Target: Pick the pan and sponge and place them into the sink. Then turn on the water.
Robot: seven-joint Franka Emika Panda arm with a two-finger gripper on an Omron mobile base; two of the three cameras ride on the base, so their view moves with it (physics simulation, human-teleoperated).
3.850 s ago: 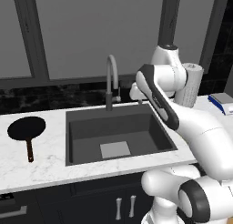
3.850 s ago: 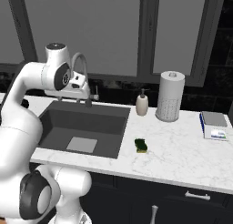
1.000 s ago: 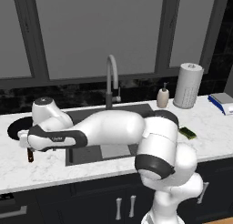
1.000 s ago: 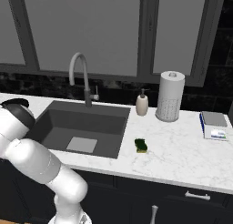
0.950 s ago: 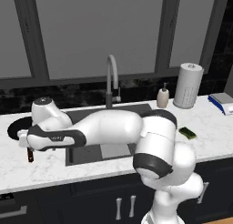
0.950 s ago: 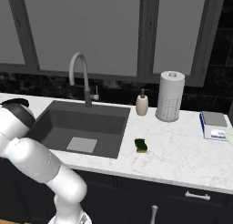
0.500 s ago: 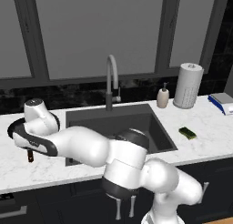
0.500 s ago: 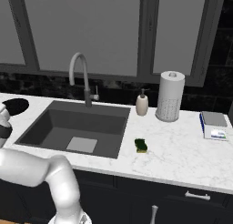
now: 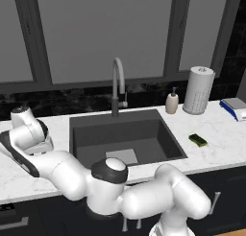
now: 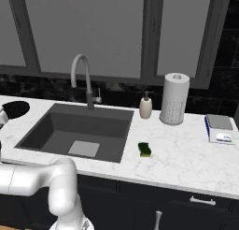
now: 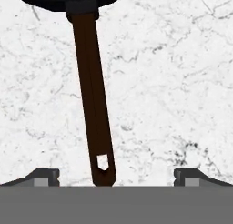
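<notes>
– Where's your tool [image 11: 116, 175]?

– Spread wide, gripping nothing, straddling the pan [image 11: 68, 0]'s handle on the table [image 11: 173, 91]; the black bowl sits at twelve o'clock.

– Anything finished?

– No. Past it at three o'clock the sink [image 9: 163, 136] holds nothing. Farther right the sponge [image 10: 144, 149] lies on marble. The faucet [image 10: 83, 79] looks dry.

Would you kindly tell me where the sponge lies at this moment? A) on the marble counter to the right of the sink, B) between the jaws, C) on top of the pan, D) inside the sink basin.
A: the sponge rests on the white marble counter just right of the sink, in front of the soap bottle, apart from both.
</notes>
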